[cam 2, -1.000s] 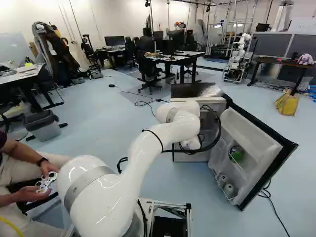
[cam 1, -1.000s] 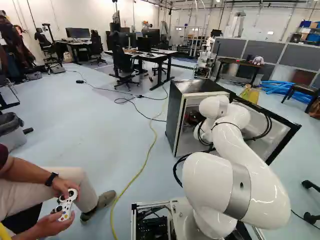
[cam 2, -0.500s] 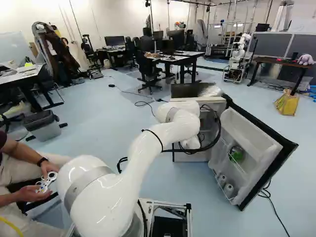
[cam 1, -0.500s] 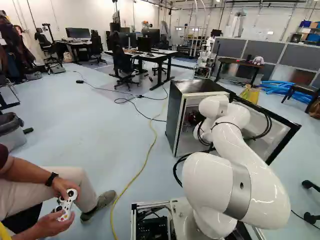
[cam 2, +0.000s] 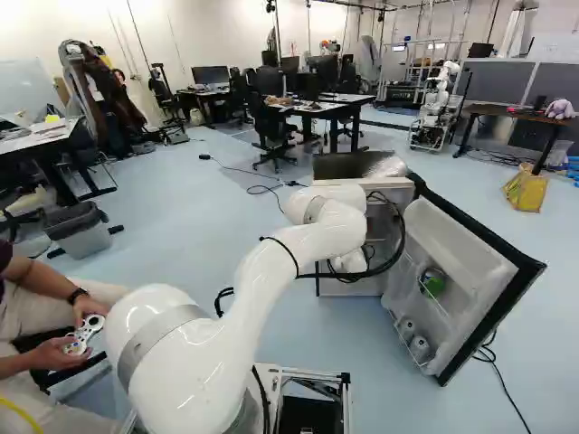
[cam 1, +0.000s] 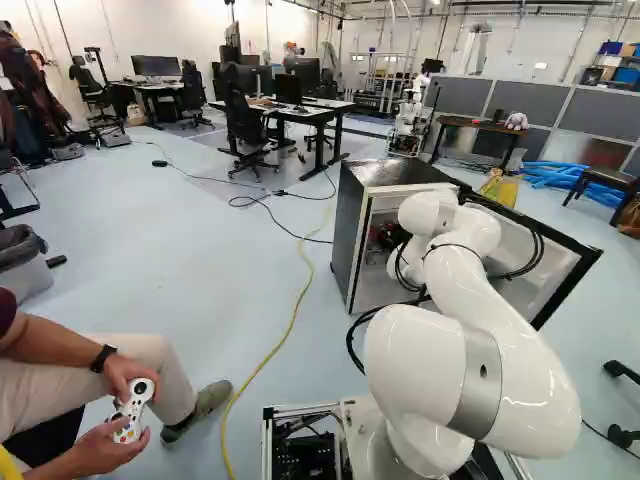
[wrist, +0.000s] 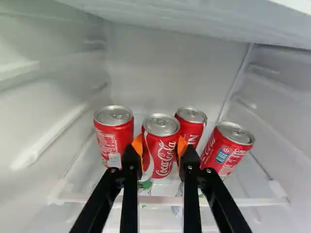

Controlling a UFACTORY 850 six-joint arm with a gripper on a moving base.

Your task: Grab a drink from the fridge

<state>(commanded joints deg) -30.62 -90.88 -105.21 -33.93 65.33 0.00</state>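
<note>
Fridge, one, far side, its single door swung open to the right. Red drink cans in the compartment: four. One can sits between the gripper fingers, an orange pad against each flank: pincer closed on it. A second can and a third can flank the gripper; the fourth can stands just beyond the held one. Held can is inside the fridge; whether its base is off the shelf is hard to judge from here. Door racks: two pale containers, one green item. Arm, one: bent at the near side, reaching forward, wrist end inside the fridge.
</note>
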